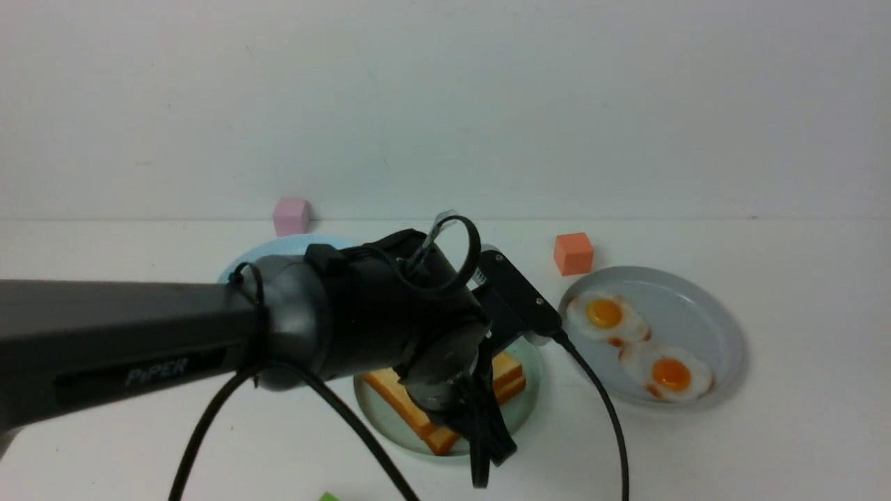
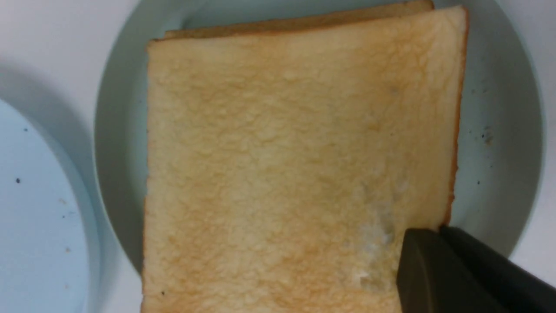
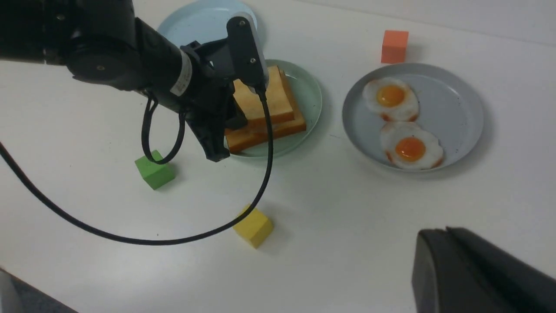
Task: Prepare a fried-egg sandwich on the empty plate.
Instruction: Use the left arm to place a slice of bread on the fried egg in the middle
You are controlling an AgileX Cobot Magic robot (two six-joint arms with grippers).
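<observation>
My left arm reaches across the worktop (image 1: 800, 431) and my left pincer (image 1: 491, 459) hangs over the near edge of the mint-green plate (image 1: 521, 417), tips pointing down at the corner of the toast. From the front it is a dark wedge against the bread. My left wrist camera shows two dark fingers (image 2: 456, 269), pressed together, lying over a corner of the top toast slice (image 2: 295, 165).

That slice lies flat on the lower toast slice (image 2: 304, 19), a little askew, so a strip of the lower crust peeks out. Both sit inside the mint-green plate, in the middle of the worktop.

The far egg (image 1: 604, 314) and the near egg (image 1: 670, 374) lie side by side, touching, on the grey plate (image 1: 703, 306) to the right of the mint-green one. The light blue plate (image 1: 292, 245) lies just behind my left arm, close to the mint-green plate.

My right pincer (image 3: 434, 261) is held high over the near right of the worktop, well apart from everything; its fingers are shut.

A pink cube (image 1: 290, 216) and an orange cube (image 1: 573, 253) stand near the back, and a green cube (image 3: 154, 169) and a yellow cube (image 3: 253, 226) nearer me.
</observation>
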